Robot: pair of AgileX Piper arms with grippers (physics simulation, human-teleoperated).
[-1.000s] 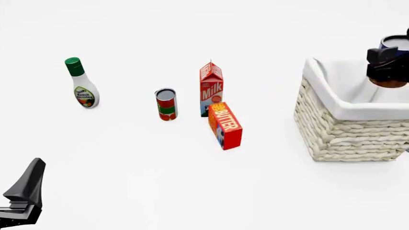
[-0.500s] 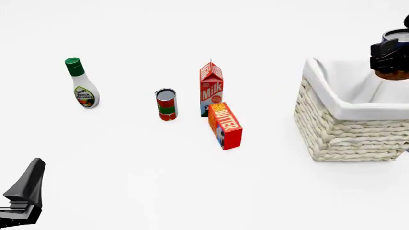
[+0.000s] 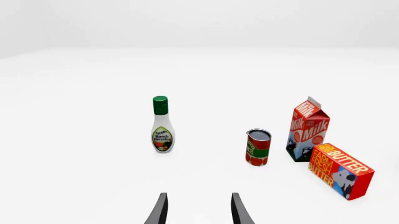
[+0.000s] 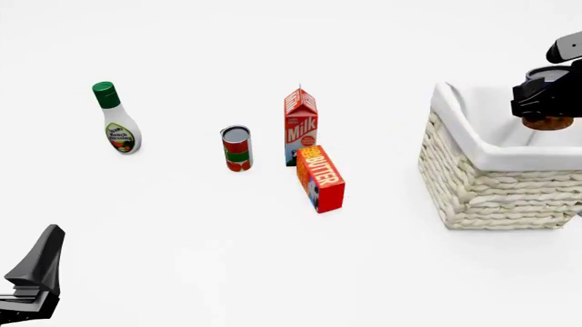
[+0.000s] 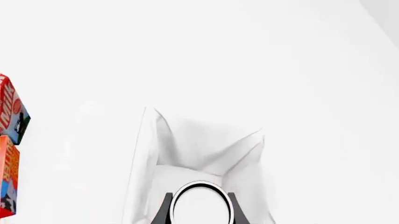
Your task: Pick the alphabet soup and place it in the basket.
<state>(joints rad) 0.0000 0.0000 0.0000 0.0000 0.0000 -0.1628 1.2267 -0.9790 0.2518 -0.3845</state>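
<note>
Left wrist view
left gripper: two dark fingers parted with bare table between them, holding nothing.
ranch dressing bottle: upright, green cap, ahead of this gripper and slightly toward the left finger's side.
red-and-green can: upright, ahead and off to the right finger's side.
milk carton: upright, just beyond the can on the same side.
butter box: lying flat, just beside the carton and nearer this gripper.

Front view
right gripper: dark, at the right edge, closed around the alphabet soup and held over the basket; only the can's brown base below the fingers and a sliver of silver top above them show.
basket: directly under this gripper, wicker wall and white lining facing the camera.
left gripper: low in the near left corner, well apart from every item; its opening cannot be judged here.
table items: the bottle, the can, the carton and the box all stand to the left of the right gripper, apart from the basket.

Right wrist view
right gripper: fingers on either side of the alphabet soup's round silver top.
basket: white lining spreads out right beyond the fingertips, below the can.
carton and box: the carton and box are cut off at the edge, well off to one side.
</note>
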